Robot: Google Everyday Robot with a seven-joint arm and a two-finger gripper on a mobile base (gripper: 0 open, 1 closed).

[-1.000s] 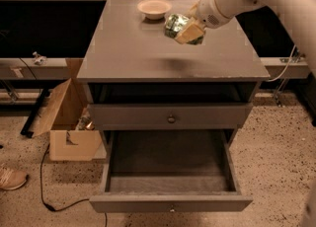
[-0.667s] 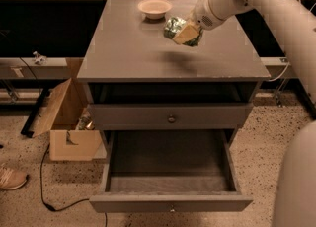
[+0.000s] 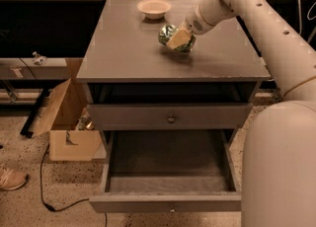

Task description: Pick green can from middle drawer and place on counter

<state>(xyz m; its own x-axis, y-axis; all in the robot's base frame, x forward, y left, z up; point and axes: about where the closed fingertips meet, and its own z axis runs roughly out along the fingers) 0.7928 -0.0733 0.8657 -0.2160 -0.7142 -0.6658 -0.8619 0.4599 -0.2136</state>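
My gripper is opening around the green can. The can is tilted, low over the middle of the counter. A small shadow lies just beneath the can, and I cannot tell whether the can touches the top. The can is mottled green and white, with a tan finger across its side. The middle drawer is pulled out at the bottom of the view, and its inside shows nothing in it. My arm reaches in from the upper right.
A pale round bowl sits at the back of the counter, just behind and left of the can. A closed drawer with a knob sits above the open one. An open cardboard box, a cable and a shoe are on the floor at left.
My gripper has carried the green can a little left and down, closer to the counter top. The drawers and the bowl have not moved.
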